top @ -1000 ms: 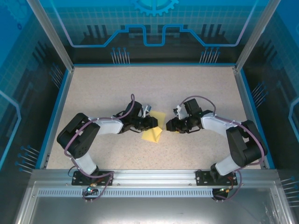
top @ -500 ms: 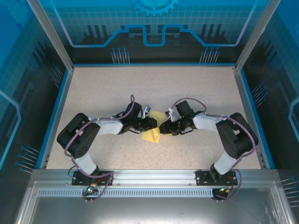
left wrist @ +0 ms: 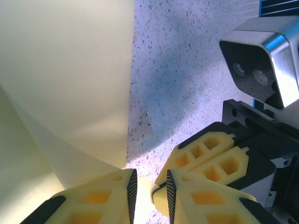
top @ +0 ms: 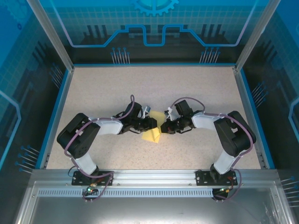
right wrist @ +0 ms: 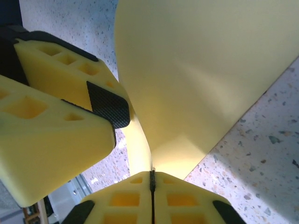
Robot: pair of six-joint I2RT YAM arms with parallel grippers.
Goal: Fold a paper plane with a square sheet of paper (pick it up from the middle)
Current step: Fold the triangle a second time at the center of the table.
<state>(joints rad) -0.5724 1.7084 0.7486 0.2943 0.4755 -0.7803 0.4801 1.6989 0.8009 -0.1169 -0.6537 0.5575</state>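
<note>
Right gripper (top: 164, 127) is now sitting against the sheet of paper (top: 153, 136). A second ago it was hanging clear of the sheet, off to the right, with its jaws apart. The right forearm is lying closer to the table's centre than before. Left arm is showing no shift.

Right wrist view: the right fingers (right wrist: 126, 201) are pressing fully together and pinching a narrow bit of the sheet in their seam. From that pinch the paper is curving upward and fanning out wide.

Left wrist view: the left gripper (left wrist: 149, 186) is holding its fingers (left wrist: 93, 203) at a narrow gap, the ribbed pads standing apart around the sheet, not clamping it. The right gripper's fingers (left wrist: 210, 156) are sitting just beside them, tips nearly meeting the left gripper's. The right wrist's silver camera housing (left wrist: 261, 65) is showing behind.

Top view: the sheet is lying mid-table (top: 117, 88), between the two grippers. Its long axis is running roughly far-to-near. The far part is showing between the two grippers, and the near part is narrowing toward the arm bases. Cannot tell whether the near end is touching the speckled surface, or whether it is forming a sharp tip.
</note>
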